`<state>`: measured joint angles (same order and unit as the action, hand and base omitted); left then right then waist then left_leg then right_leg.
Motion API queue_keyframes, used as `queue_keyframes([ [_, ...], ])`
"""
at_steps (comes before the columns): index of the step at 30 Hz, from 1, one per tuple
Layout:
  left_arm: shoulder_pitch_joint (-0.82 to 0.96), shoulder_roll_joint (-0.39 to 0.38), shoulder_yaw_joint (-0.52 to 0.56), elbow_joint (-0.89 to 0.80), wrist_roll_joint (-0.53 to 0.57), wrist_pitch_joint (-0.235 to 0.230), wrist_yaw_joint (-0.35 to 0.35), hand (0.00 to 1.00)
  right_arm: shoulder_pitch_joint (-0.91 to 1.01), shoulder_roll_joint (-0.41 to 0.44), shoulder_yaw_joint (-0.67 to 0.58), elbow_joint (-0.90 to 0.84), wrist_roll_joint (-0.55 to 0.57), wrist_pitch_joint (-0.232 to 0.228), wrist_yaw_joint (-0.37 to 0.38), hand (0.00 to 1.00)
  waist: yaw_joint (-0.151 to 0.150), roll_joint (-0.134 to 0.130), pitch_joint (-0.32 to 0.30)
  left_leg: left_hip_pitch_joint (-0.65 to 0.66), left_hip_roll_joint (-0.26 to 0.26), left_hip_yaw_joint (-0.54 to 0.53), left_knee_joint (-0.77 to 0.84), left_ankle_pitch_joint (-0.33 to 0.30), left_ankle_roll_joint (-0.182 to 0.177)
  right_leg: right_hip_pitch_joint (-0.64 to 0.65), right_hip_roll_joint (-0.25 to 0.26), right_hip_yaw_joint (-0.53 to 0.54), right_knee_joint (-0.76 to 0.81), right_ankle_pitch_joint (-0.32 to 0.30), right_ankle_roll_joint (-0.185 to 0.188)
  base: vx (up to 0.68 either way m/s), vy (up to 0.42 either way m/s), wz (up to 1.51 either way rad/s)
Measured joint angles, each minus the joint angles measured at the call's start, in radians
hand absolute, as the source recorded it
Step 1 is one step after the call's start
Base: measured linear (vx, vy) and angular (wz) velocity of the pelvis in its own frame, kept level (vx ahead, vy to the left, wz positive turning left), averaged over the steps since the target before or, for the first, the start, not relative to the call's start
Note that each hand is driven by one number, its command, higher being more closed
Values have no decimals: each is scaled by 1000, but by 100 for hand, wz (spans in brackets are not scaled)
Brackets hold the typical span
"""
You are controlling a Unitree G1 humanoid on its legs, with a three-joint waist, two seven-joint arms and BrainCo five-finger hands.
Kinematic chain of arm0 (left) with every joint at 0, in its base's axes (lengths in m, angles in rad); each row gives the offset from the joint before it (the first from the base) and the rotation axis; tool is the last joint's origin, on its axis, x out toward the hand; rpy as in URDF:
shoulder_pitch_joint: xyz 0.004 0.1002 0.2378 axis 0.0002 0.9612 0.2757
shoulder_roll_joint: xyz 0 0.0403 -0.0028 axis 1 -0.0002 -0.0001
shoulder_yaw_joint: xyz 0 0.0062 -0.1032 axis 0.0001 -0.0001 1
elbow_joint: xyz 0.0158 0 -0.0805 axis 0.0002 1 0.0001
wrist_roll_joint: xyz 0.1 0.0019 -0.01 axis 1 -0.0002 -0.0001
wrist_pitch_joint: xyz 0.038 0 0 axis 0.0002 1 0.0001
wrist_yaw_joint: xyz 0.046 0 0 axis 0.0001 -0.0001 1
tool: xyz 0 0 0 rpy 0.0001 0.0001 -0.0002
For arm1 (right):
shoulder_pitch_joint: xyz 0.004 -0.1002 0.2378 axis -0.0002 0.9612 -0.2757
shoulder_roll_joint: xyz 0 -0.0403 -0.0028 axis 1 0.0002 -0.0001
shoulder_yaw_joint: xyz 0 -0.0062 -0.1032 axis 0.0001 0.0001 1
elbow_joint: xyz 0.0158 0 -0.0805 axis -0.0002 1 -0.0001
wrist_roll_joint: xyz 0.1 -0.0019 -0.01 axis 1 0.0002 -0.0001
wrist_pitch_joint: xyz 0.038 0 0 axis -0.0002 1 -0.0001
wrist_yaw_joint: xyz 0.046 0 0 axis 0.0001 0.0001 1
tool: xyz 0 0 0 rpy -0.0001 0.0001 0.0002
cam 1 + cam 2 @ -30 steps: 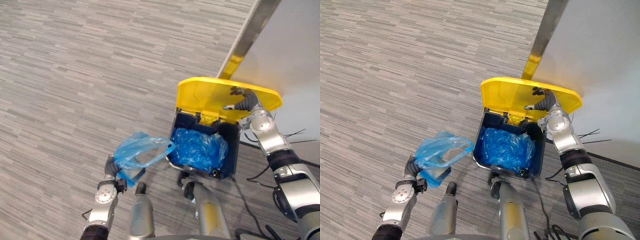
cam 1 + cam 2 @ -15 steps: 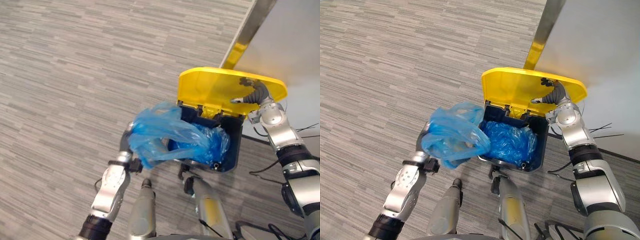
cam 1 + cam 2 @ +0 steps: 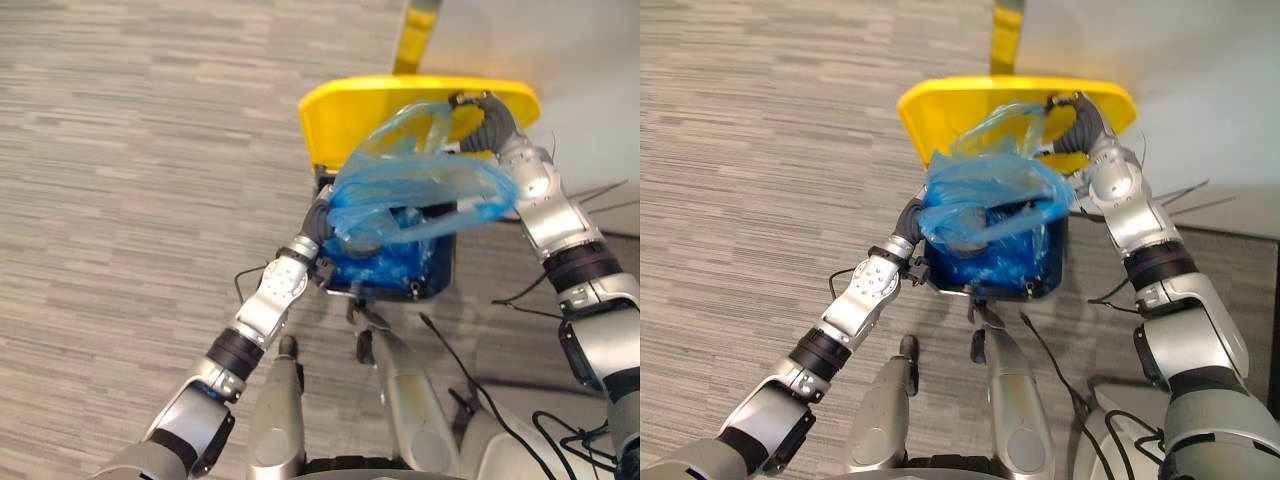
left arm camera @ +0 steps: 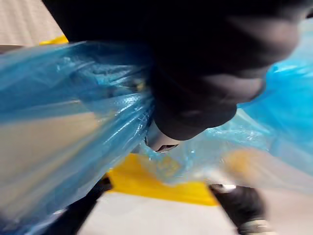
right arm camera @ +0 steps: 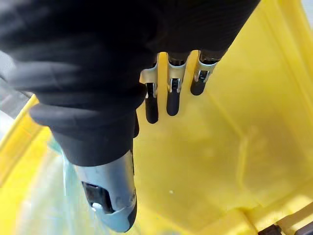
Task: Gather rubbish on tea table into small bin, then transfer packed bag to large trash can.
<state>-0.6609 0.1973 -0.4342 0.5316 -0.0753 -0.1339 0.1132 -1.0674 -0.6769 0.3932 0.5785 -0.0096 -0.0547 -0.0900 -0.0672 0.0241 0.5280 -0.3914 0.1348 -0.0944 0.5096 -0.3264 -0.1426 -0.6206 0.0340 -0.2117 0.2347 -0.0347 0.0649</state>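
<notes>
Bag [image 3: 410, 195]: crinkly translucent blue film; lid [image 3: 350, 115]: smooth yellow plastic.

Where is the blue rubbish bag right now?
The blue bag hangs mid-frame in the eye views, at the left hand, over the open trash can, before the yellow lid the right hand props.

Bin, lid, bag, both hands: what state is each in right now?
Bin: open, blue liner inside.
Lid: raised.
Bag: held up over the open bin.
Left hand: up at the bag, by the bin's rim.
Right hand: open, straight fingers against the lid.
</notes>
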Motion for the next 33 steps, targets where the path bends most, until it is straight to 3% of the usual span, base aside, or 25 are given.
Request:
queue_keyframes([
  [3,-71,-30,0,143,74,22,6,100,-41,0,53,-54,2,-8,-11,0,-3,-4,3,-51,9,36,29,-7,7,-57,6,8,6,5,2,11,-32,-33],
  [4,-101,-46,2,192,98,31,16,0,-42,2,60,-97,2,-10,-17,0,-2,-8,5,-68,16,53,33,-12,5,-76,6,8,9,6,4,36,-37,-31],
  [9,-168,-152,81,330,200,63,48,0,-43,20,111,-290,20,-18,-42,0,-2,-14,7,-136,58,106,111,-60,2,-148,17,-13,50,12,-6,44,-46,-33],
  [10,-177,-166,94,351,219,77,56,0,-43,39,122,-333,24,-19,-43,0,0,-13,8,-143,75,114,94,-60,3,-174,11,-23,83,-24,45,55,-70,-21],
  [11,-178,-169,103,355,230,84,61,0,-44,50,127,-346,31,-21,-44,0,-5,-17,7,-144,80,129,97,-58,-3,-210,6,18,167,20,-47,122,-81,27],
  [12,-178,-185,117,363,264,93,63,0,-56,69,139,-354,41,-27,-44,0,-27,-19,8,-161,83,135,139,-52,-24,-211,-1,42,183,0,-91,155,-89,26],
  [15,-183,-204,162,365,357,130,64,0,-86,104,170,-367,44,-27,-43,0,-13,-19,8,-165,113,154,172,-75,-20,-225,14,25,187,0,-95,105,-63,11],
  [21,-129,-233,212,364,454,171,66,0,-87,128,214,-369,38,-16,-42,0,-9,-21,6,-153,95,185,214,-103,-8,-219,-28,29,220,-1,-93,-41,50,9],
  [23,-96,-232,211,363,463,172,70,0,-83,145,214,-370,34,-17,-42,0,-9,-23,5,-128,87,198,187,-105,-3,-189,-46,32,198,14,-73,-65,67,13],
  [26,-61,-228,211,330,463,174,75,0,-61,161,206,-371,22,-15,-41,0,3,-31,0,-85,74,191,147,-90,-8,-150,-56,28,183,16,-75,-12,40,21],
  [29,-49,-195,200,215,460,173,92,0,19,159,183,-419,-1,-23,-38,0,21,-54,-13,-49,61,177,88,-62,-12,-129,-69,15,181,11,-77,65,-13,20],
  [33,41,-122,189,-6,389,135,112,0,193,151,85,-442,-37,-38,-26,0,28,-57,-26,52,37,152,-15,-11,-16,-56,-94,-11,189,-23,-88,102,-2,27],
])
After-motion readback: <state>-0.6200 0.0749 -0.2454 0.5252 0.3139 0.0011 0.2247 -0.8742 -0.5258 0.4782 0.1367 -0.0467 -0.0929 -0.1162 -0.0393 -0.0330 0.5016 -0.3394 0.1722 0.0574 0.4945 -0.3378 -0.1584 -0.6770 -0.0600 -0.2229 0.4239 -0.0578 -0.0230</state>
